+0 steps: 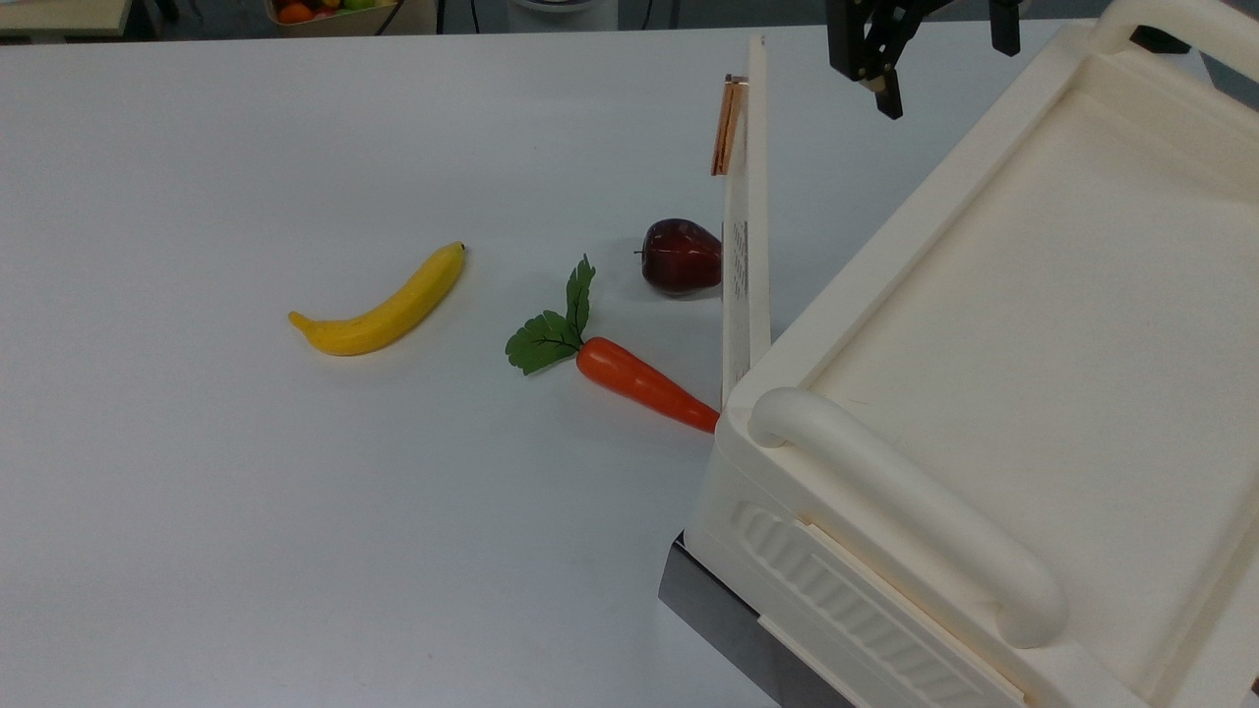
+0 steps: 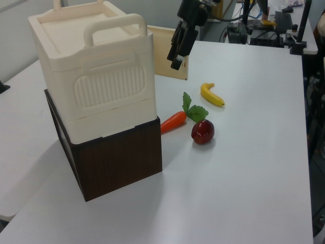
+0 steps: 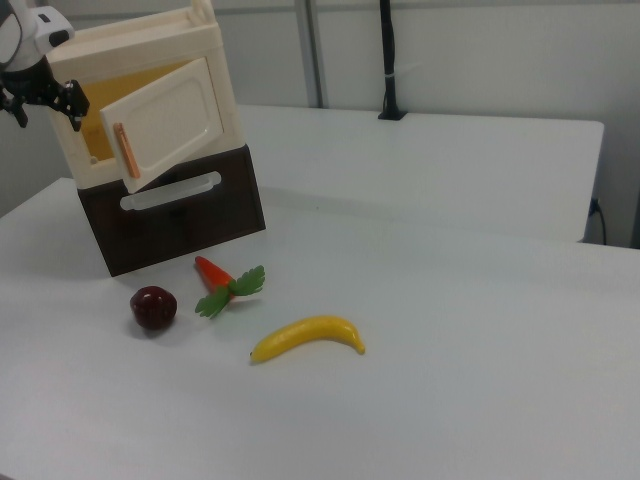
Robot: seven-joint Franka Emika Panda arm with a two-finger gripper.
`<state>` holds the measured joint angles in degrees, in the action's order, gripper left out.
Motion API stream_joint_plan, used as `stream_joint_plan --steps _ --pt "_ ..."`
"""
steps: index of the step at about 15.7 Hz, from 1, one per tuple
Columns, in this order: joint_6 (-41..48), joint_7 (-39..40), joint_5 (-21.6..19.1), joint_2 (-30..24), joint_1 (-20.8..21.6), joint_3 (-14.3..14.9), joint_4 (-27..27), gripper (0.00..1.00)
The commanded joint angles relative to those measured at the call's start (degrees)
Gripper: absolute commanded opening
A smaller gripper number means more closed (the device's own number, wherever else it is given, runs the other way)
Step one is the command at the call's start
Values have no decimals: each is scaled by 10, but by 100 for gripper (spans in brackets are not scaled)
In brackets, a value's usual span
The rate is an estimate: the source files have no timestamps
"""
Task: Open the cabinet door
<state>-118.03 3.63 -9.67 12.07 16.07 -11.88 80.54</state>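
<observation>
Gripper [image 1: 878,84] hangs at the far end of the table [image 1: 295,541], near the door's free edge but not touching it; in the top view it sits to the door's right, w/ a clear gap between. Its fingers are apart. In the left view the gripper [image 2: 177,53] is in front of the door panel.

Door [image 1: 745,216] is swung out from the cream cabinet [image 1: 1033,393], hinged at the corner by the carrot's tip, standing upright. Copper strip [image 1: 727,125] sits near its far end. In the right view the door [image 3: 168,122] stands partly open, showing a yellowish interior behind it.

Cabinet rests on a dark brown base [image 2: 119,160]. Rounded handle bar [image 1: 905,501] runs across the cabinet top.

On the table: banana [image 1: 384,305] well apart from the cabinet, carrot [image 1: 644,383] w/ green leaves, its tip just beside the cabinet corner, and apple [image 1: 681,256] just beside the door in the top view.
</observation>
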Motion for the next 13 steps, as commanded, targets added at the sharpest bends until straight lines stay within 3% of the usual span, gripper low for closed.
stream_joint_plan --steps 1,4,9,13 --pt "-8 -11 4 -8 -2 10 15 100" --pt "-2 -11 5 -8 -27 17 20 100" --pt "2 -9 6 -8 -49 64 29 100" --pt "17 -10 7 -8 -59 84 48 100"
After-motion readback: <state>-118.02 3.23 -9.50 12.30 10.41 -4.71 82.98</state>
